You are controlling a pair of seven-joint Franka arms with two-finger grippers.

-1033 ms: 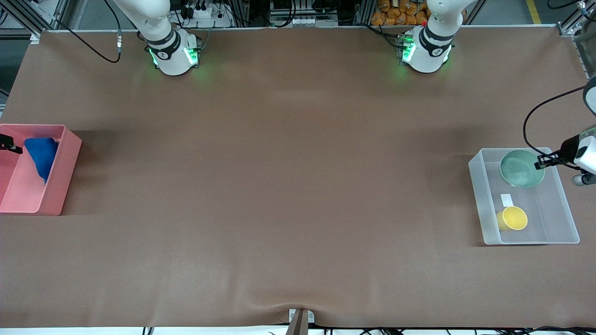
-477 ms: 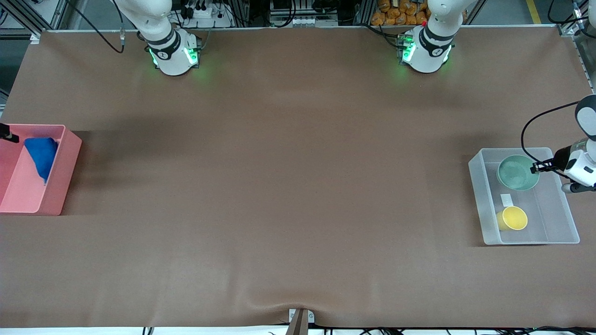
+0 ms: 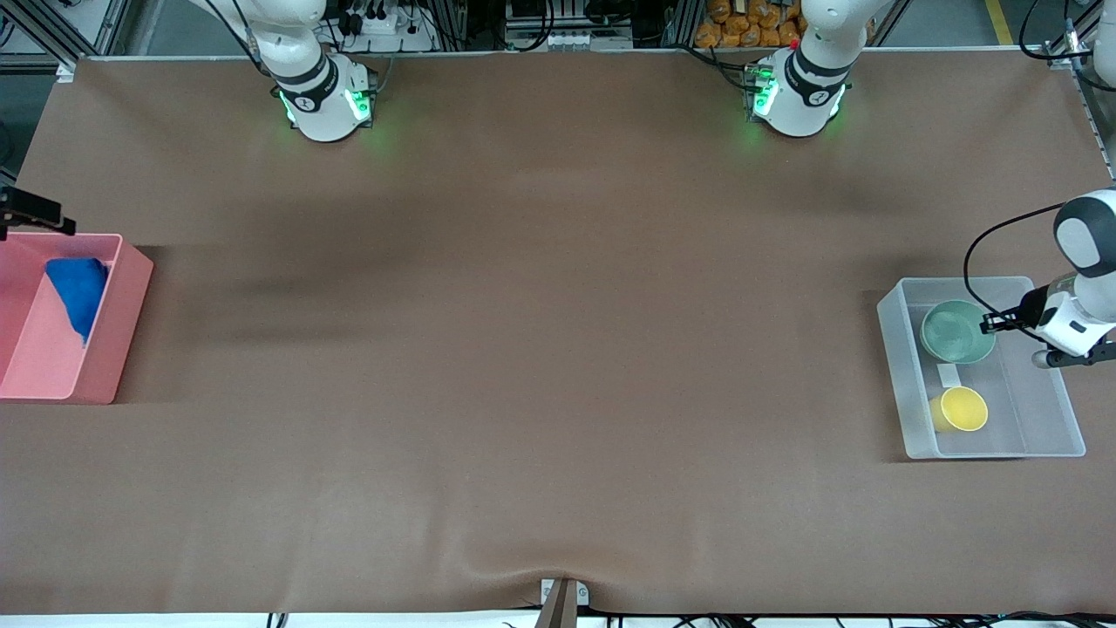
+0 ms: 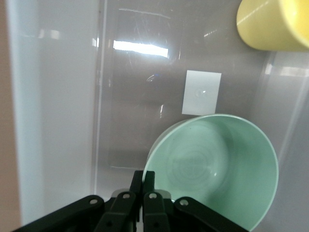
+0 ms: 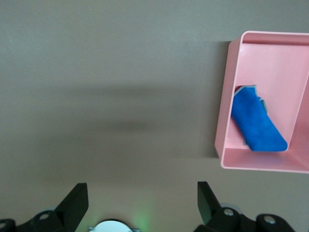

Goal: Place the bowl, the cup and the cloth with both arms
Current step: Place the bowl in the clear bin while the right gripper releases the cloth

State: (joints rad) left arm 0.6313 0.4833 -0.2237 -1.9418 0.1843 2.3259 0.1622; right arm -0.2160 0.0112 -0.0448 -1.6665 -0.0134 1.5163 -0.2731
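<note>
left tool (image 3: 990,324) clamped tight on the mint bowl (image 3: 957,331) rim, lowering it into the clear bin (image 3: 898,375) beside the yellow cup (image 3: 962,408). right tool (image 5: 140,200) lifts away wide open, empty; blue cloth (image 3: 77,292) sits in the pink bin (image 3: 122,323).

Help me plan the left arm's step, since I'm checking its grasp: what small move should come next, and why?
Probably open the pincer and let go of the bowl. The left pincer is shut on its rim inside the clear bin, and the yellow cup lies close beside it, so opening now likely leaves the bowl set down in the bin beside the cup.
</note>
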